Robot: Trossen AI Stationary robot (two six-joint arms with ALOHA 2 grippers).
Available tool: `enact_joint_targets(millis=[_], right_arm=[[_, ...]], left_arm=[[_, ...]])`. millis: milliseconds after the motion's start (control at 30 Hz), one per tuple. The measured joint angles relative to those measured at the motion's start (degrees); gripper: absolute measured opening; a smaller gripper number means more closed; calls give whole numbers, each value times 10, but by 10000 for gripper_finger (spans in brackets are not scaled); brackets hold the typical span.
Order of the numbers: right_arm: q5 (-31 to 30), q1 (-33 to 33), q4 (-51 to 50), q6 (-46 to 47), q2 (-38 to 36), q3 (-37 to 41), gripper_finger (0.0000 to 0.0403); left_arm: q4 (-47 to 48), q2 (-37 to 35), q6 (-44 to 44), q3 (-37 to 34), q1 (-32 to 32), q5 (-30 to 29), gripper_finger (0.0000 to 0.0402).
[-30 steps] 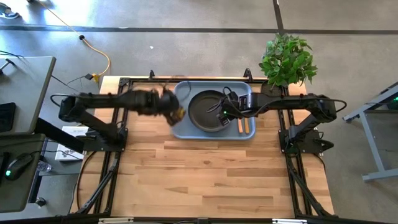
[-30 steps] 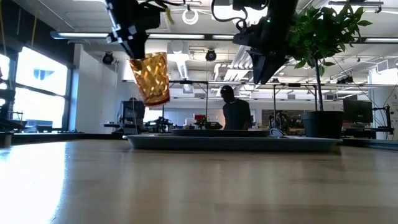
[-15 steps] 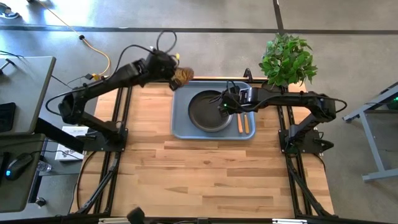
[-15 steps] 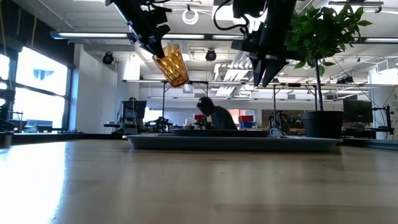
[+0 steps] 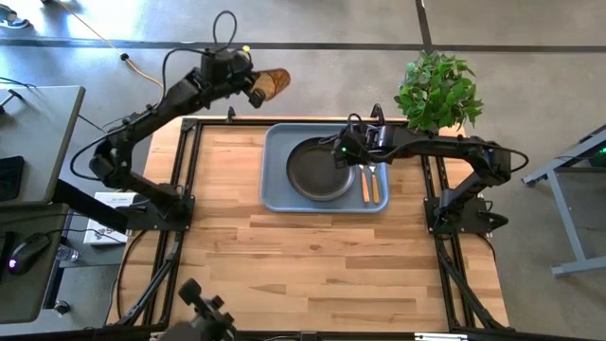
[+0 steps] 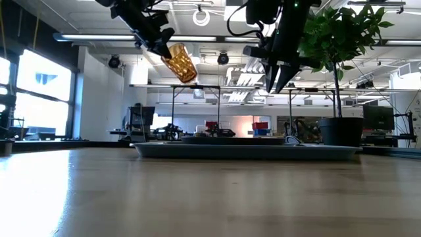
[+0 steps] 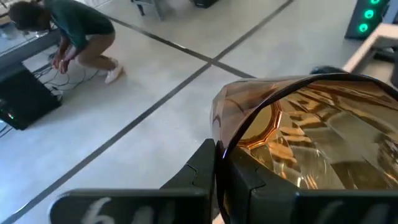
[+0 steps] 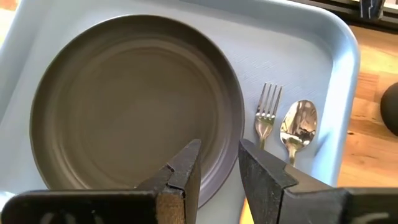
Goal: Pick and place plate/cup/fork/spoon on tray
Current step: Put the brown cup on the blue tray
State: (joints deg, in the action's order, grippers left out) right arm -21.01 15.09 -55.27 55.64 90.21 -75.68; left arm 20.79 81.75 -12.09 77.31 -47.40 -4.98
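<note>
A handwritten 6 can be read on the left gripper's finger.

High view: the tray (image 5: pixel 277 194) lies at the far middle of the table (image 5: pixel 312 256). In it sit the plate (image 5: pixel 314 170) on the left, and the fork (image 5: pixel 365 186) and spoon (image 5: pixel 374 185) side by side on the right. The left gripper (image 5: pixel 252 85) reaches beyond the table's far edge, over the floor, clamped on the cup (image 5: pixel 273 82), which lies tipped sideways. The right gripper (image 5: pixel 343 152) hangs over the plate's far right rim. A plant (image 5: pixel 437 90) stands at the far right corner.

Low view: the cup (image 6: pixel 179 62) is held high, tilted, above the left part of the tray (image 6: pixel 247 151) in the picture. The right gripper (image 6: pixel 276 80) points down above the tray.

Left wrist view: dark fingers (image 7: pixel 200 168) grip the cup (image 7: pixel 305 137) at its rim. A person (image 7: pixel 68 31) crouches on the floor beyond.

Right wrist view: the right gripper (image 8: pixel 217 168) has its fingers slightly parted, holding nothing, above the plate (image 8: pixel 134 102). Fork (image 8: pixel 266 112) and spoon (image 8: pixel 298 127) lie just right of the plate, apart from it.
</note>
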Motion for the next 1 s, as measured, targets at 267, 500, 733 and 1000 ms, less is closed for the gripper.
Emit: enact_joint_targets(millis=[267, 500, 733, 1000], right_arm=[[1, 13, 2, 11, 0, 0, 99], [2, 14, 3, 14, 0, 0, 99], [5, 14, 3, 22, 0, 0, 99], [11, 14, 3, 25, 0, 0, 99]], left_arm=[[90, 77, 10, 118, -28, 29, 7], [199, 142, 15, 181, -27, 60, 7], [264, 196, 36, 184, -17, 98, 7], [317, 246, 45, 184, 3, 100, 7]])
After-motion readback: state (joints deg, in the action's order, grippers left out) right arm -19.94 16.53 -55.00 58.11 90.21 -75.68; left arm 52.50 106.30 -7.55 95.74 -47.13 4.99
